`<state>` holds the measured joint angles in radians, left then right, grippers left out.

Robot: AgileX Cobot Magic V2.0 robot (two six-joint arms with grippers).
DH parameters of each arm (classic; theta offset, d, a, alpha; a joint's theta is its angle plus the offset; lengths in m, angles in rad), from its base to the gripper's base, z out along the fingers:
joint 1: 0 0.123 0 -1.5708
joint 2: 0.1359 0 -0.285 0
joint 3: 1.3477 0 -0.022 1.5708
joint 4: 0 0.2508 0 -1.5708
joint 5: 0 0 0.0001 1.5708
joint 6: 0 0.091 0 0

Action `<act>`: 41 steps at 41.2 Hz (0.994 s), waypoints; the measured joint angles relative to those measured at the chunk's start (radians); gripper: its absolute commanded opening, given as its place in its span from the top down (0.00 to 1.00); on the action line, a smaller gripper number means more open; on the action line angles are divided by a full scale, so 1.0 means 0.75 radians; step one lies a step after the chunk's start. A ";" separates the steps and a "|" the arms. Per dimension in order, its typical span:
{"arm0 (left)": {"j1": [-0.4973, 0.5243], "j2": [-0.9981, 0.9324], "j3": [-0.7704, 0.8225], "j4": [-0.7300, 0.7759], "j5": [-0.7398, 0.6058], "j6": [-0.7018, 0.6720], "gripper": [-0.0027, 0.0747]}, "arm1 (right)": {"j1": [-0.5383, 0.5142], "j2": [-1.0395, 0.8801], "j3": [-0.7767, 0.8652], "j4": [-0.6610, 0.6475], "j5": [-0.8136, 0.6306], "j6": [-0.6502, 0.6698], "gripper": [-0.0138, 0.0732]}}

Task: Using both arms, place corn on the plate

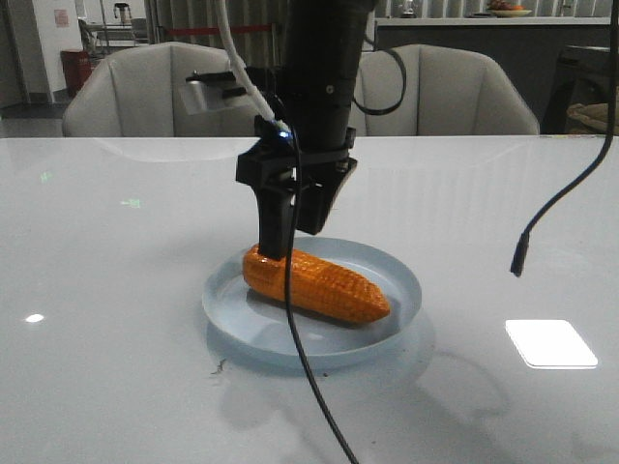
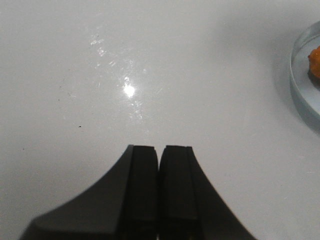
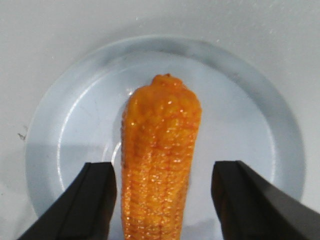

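Observation:
The orange-yellow corn (image 1: pixel 319 285) lies on its side on the pale blue plate (image 1: pixel 401 280) in the middle of the table, tapered end toward the front right. My right gripper (image 1: pixel 295 232) hangs over the corn's thick end, open. In the right wrist view its fingers (image 3: pixel 97 195) straddle the corn (image 3: pixel 160 150) with a gap on each side, above the plate (image 3: pixel 240 125). My left gripper (image 2: pixel 160 150) is shut and empty over bare white table. The plate's rim (image 2: pixel 302 95) and a bit of corn (image 2: pixel 315 59) show at that view's edge. The left gripper is out of the front view.
A black cable (image 1: pixel 311 387) trails from the right arm across the plate's front. Another black cable (image 1: pixel 546 213) dangles at the right. Grey chairs (image 1: pixel 145 92) stand behind the table's far edge. A bright reflection (image 1: pixel 549 343) lies on the white table at front right.

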<state>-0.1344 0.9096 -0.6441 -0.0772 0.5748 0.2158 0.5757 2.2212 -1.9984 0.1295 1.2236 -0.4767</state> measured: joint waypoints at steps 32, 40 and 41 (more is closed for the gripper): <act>0.000 0.000 0.000 0.000 -0.052 0.000 0.85 | -0.246 -0.517 -0.265 -0.012 0.039 0.412 0.25; 0.000 0.000 0.000 0.009 -0.100 0.000 0.85 | -0.357 -0.766 -0.042 -0.042 0.039 0.420 0.25; 0.000 0.000 0.000 0.009 -0.105 0.000 0.85 | -0.372 -0.796 -0.004 -0.049 0.039 0.420 0.25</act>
<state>-0.1344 0.9096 -0.6441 -0.0706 0.4964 0.2158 0.2966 1.6241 -2.0018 0.0926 1.2531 -0.1615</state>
